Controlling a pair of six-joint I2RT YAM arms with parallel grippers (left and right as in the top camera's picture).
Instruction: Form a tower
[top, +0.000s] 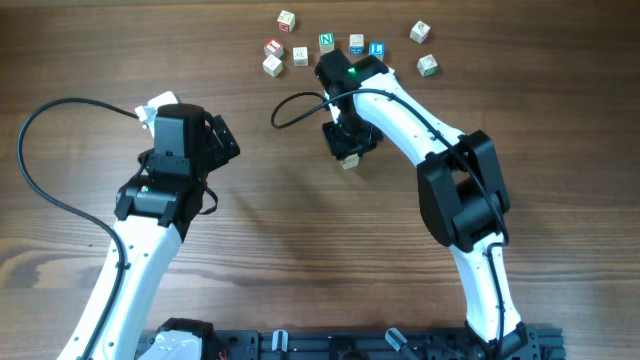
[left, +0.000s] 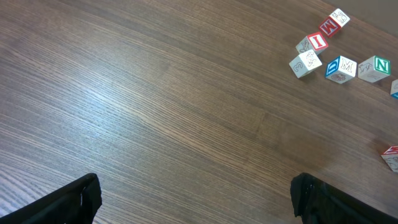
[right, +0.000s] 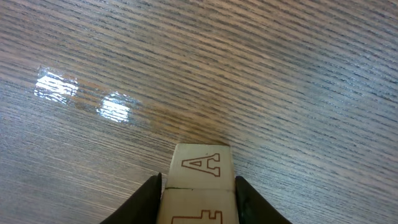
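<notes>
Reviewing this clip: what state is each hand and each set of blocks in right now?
Left hand: open, holding nothing.
Right hand: closed on a short single-file stack of pale wooden letter cubes.
That stack: gripped at its sides, A face showing; lifted or resting, unclear.
Loose pale wooden letter cubes: scattered singly, untouched, none stacked.
</notes>
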